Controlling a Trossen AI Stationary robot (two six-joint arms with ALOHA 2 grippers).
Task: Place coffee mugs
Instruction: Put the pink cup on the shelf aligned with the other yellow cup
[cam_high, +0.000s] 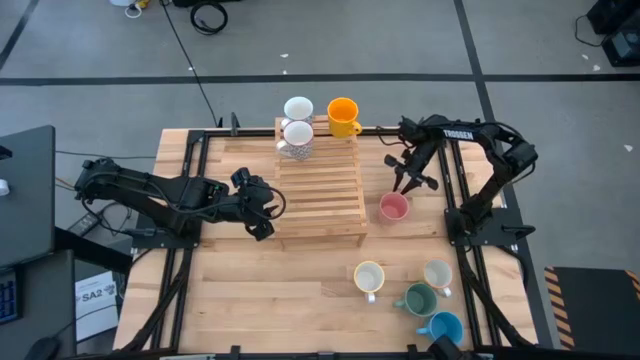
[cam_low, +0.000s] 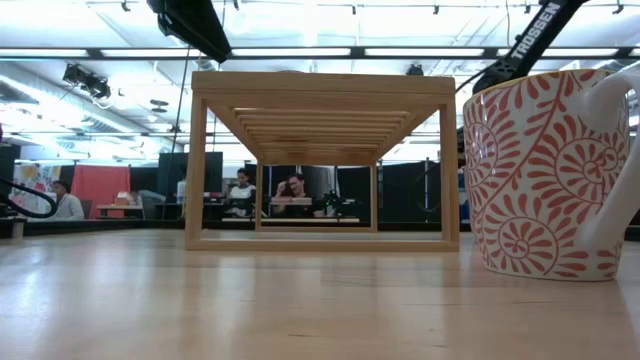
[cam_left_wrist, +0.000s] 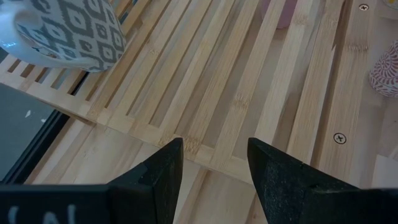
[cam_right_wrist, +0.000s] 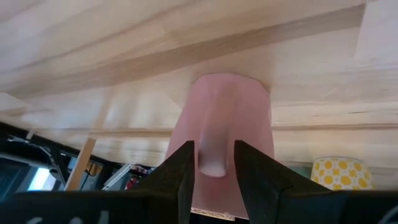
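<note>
A pink mug (cam_high: 393, 207) stands upright on the table, just right of the slatted wooden rack (cam_high: 320, 190). My right gripper (cam_high: 408, 182) hovers at its far side, open, a finger on either side of the mug's handle (cam_right_wrist: 214, 146). On the rack's far end stand a white mug (cam_high: 298, 108), a grey-patterned mug (cam_high: 296, 138) and an orange mug (cam_high: 343, 116). My left gripper (cam_high: 262, 205) is open over the rack's left edge, with nothing between its fingers (cam_left_wrist: 168, 171). My right gripper straddles the pink mug's handle (cam_right_wrist: 214, 155), slanting down from the far side, while the mug rests on the table. Thin strips of pink show between handle and fingers (cam_right_wrist: 184, 168); whether they touch it I cannot tell.
Several more mugs stand near the table's front right: a cream one (cam_high: 369, 277), a white one (cam_high: 437, 274), a green one (cam_high: 418, 298) and a blue one (cam_high: 444, 328). A red-patterned mug (cam_low: 540, 175) fills the low view's right. Most of the rack's slats are bare.
</note>
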